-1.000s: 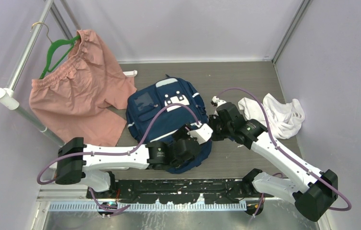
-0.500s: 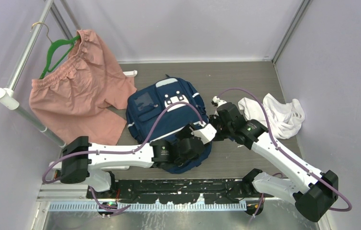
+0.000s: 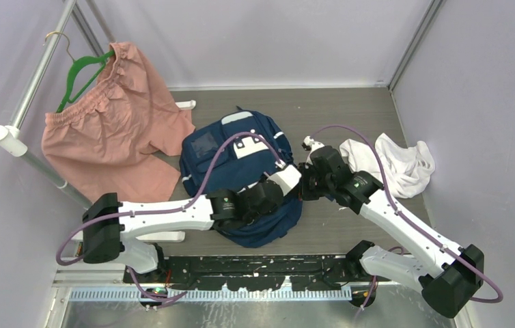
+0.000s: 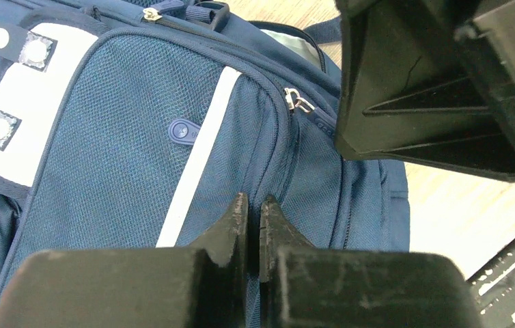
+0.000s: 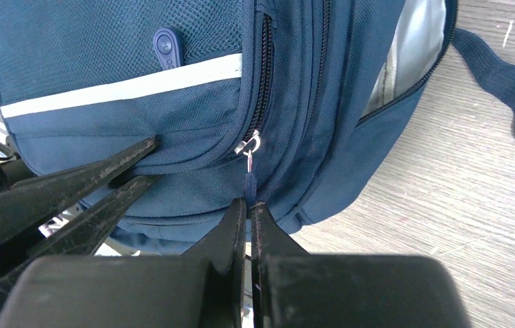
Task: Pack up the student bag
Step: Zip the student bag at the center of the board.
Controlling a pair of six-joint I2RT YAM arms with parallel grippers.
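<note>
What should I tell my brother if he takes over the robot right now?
Left tool: shut, pinching the side of the bag.
Right tool: shut on the zipper pull.
Bag lies on the table; white cloth to its right, pink shorts hanging at left.
Done: both grips set; one compartment gapes, showing grey lining.
Left: work the zip, then pack; nothing visibly inside yet.

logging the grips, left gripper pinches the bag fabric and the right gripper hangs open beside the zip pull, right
Not open: the right wrist view shows the right gripper shut on the zip pull. The left gripper does pinch the student bag fabric.
</note>
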